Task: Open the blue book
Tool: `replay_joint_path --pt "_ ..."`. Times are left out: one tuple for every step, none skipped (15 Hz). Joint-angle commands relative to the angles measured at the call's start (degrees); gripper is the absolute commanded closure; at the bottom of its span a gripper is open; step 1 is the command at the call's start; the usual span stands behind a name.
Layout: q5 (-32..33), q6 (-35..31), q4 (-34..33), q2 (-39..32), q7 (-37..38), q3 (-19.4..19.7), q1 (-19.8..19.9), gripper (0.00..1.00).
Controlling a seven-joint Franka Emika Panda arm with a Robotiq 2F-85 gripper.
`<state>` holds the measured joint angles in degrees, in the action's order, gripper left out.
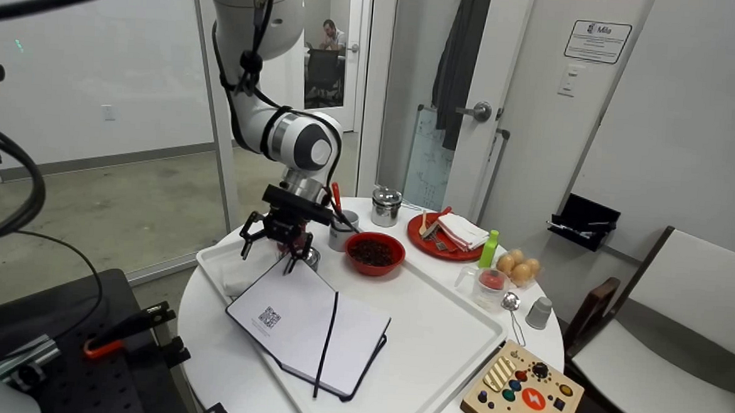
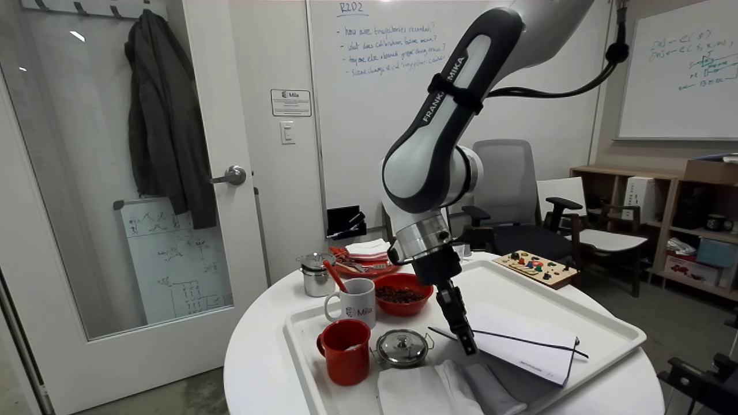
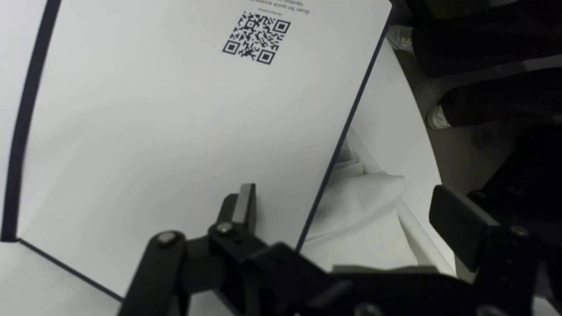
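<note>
The blue book [image 1: 301, 338] lies open on the white tray, white inner sides up, with thin dark navy edges and a dark elastic strap across it. It also shows in an exterior view [image 2: 519, 340] and in the wrist view [image 3: 175, 114], where a QR code is printed on the near half. My gripper [image 1: 268, 263] is open and empty at the book's outer edge. In the wrist view its fingers [image 3: 351, 210] are wide apart: one is over the page, the other beyond the edge. Whether the finger touches the page, I cannot tell.
The tray [image 2: 625, 334] also holds a folded cloth [image 3: 364, 197] beside the book, a red mug [image 2: 346, 357], a lidded metal pot [image 2: 402, 347] and a red bowl [image 1: 374, 257]. A wooden toy board [image 1: 524, 391] and a red plate [image 1: 416, 234] stand outside the tray.
</note>
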<state>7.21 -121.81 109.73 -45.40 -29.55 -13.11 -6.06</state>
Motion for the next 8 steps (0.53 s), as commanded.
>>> replay_joint_path --pt "1.34 3.48 -2.78 -1.67 -1.92 -0.48 -0.25 0.0" --pt "1.25 4.19 -3.49 -2.3 -2.49 -0.48 -0.08 0.0" --pt "1.14 5.1 -4.16 -2.83 -3.08 -0.48 0.09 0.0" --pt "1.01 6.26 -5.15 -3.61 -3.83 -0.48 0.24 0.0" --pt "1.04 7.3 -5.95 -4.25 -4.6 -0.47 0.32 0.0" --pt "1.01 8.76 -7.11 -5.19 -5.66 -0.55 0.44 0.0" --pt "0.96 10.24 -8.3 -6.11 -6.85 -0.65 0.51 0.0" --pt "0.97 11.63 -9.36 -7.0 -7.86 -0.67 0.47 0.0"
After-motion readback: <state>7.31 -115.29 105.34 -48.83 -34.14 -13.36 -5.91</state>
